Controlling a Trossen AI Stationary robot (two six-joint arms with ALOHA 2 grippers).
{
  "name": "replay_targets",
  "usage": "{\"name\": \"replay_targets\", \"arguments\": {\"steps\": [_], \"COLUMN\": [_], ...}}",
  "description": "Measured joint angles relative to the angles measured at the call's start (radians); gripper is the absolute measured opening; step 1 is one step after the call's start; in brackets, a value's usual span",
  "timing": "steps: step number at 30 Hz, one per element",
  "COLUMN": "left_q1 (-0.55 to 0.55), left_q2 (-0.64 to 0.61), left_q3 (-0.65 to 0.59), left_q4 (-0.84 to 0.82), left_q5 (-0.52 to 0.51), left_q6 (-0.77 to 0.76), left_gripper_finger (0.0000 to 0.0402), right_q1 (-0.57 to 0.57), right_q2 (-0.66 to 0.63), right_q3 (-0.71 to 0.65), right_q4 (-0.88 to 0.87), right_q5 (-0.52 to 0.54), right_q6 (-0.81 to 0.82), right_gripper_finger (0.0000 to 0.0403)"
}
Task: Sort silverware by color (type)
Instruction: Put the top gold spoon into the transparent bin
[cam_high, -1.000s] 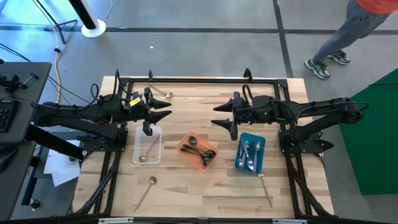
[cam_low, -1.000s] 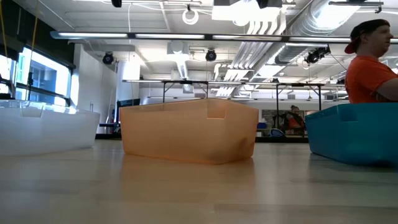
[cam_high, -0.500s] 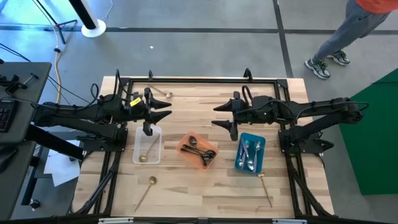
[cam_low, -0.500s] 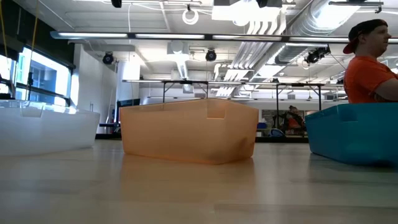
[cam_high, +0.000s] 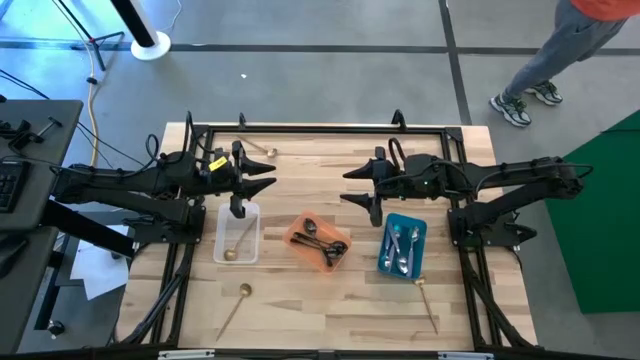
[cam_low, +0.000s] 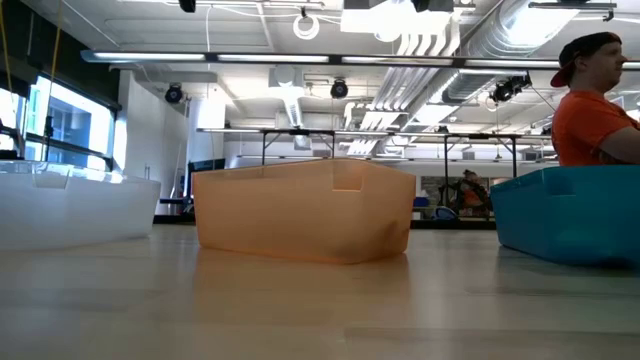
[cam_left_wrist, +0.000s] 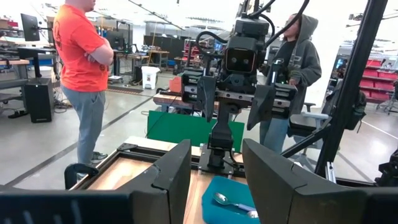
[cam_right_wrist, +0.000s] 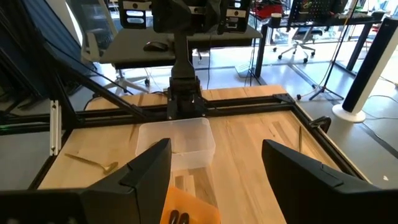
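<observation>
Three trays stand in a row mid-table. The clear tray holds a gold spoon, the orange tray holds dark spoons, and the blue tray holds silver spoons. Three loose gold spoons lie flat on the wood: one near the front left, one by the blue tray's near corner, one at the far left. My left gripper hovers open above the clear tray's far end. My right gripper hovers open beyond the orange and blue trays. Both are empty.
A black metal frame rims the table. The wood between the two grippers is bare. People stand on the floor beyond the table, well off the tabletop.
</observation>
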Motion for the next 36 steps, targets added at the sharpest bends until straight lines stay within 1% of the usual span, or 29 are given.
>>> {"name": "replay_targets", "arguments": {"steps": [15, 19, 21, 24, 27, 29, 32, 34, 36], "left_q1": [0.000, 0.000, 0.000, 0.000, 0.001, 0.003, 0.020, 0.060, 0.132], "left_q2": [0.000, 0.000, 0.000, 0.000, 0.000, 0.003, 0.021, 0.046, 0.087], "left_q3": [0.000, 0.000, 0.000, 0.000, 0.000, 0.000, 0.009, 0.049, 0.114], "left_q4": [0.000, 0.000, 0.000, 0.000, 0.001, 0.002, -0.023, -0.110, -0.279], "left_q5": [0.000, 0.000, 0.000, 0.000, -0.003, -0.046, -0.151, -0.207, -0.230], "left_q6": [0.000, 0.000, 0.000, -0.011, -0.069, -0.136, -0.234, -0.289, -0.363], "left_gripper_finger": [0.0136, 0.0136, 0.0136, 0.0136, 0.0136, 0.0136, 0.0134, 0.0129, 0.0123], "right_q1": [0.000, 0.000, 0.000, 0.000, 0.000, 0.000, 0.000, 0.000, 0.000], "right_q2": [0.006, 0.006, 0.006, 0.006, 0.006, 0.006, 0.006, 0.006, 0.006], "right_q3": [0.000, 0.000, 0.000, 0.000, 0.000, 0.000, 0.000, 0.000, 0.000], "right_q4": [-0.006, -0.007, -0.007, -0.007, -0.007, -0.007, -0.007, -0.007, -0.007], "right_q5": [0.000, 0.000, 0.000, 0.000, 0.000, 0.000, 0.000, 0.000, 0.000], "right_q6": [0.001, 0.061, 0.066, 0.056, 0.053, 0.053, 0.053, 0.053, 0.054], "right_gripper_finger": [0.0236, 0.0236, 0.0236, 0.0236, 0.0236, 0.0236, 0.0236, 0.0236, 0.0236]}}
